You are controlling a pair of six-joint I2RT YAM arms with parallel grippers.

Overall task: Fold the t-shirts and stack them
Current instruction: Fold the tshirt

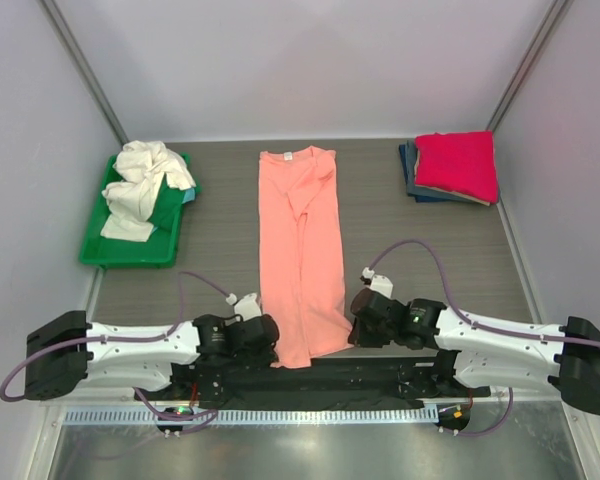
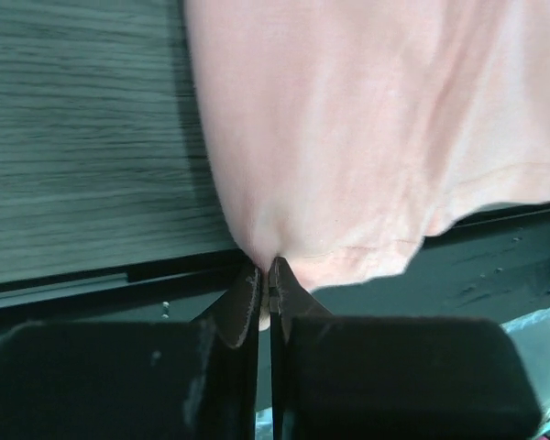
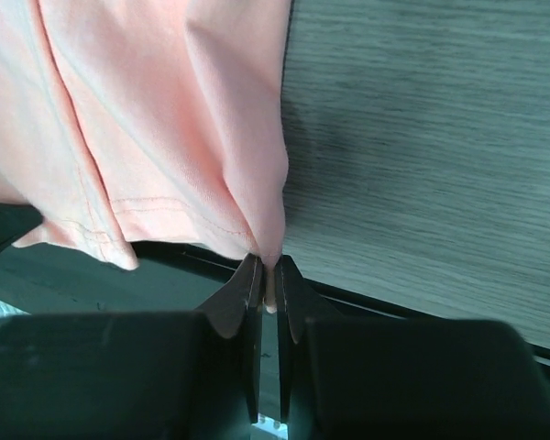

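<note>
**Grey wood-grain table (image 1: 220,240), salmon-pink t-shirt (image 1: 298,250) pinched at both hem corners**

Grey table, pale walls (image 1: 280,60) around it, nothing fancy. Nearest the bases, both arms lie low and turned inward. The left gripper (image 2: 264,275) is clamped tight on the shirt's left hem corner. The right gripper (image 3: 268,273) is closed on the right corner, and cloth bunches into each pinch.

Makes sense to me. The shirt is a long narrow strip with its sides folded in, hem lapping over the near edge, collar pointing away. Holding both corners is how you'd carry the hem up toward the collar evenly, so that's my guess at the step.

Further back on the left, the cream-white t-shirt (image 1: 145,185) sits crumpled in the green tray (image 1: 95,250), probably waiting its turn. Far right, the magenta-red t-shirt (image 1: 458,165) lies folded on the dark blue ones (image 1: 412,178). I reckon that's the stack the pink one joins.
</note>
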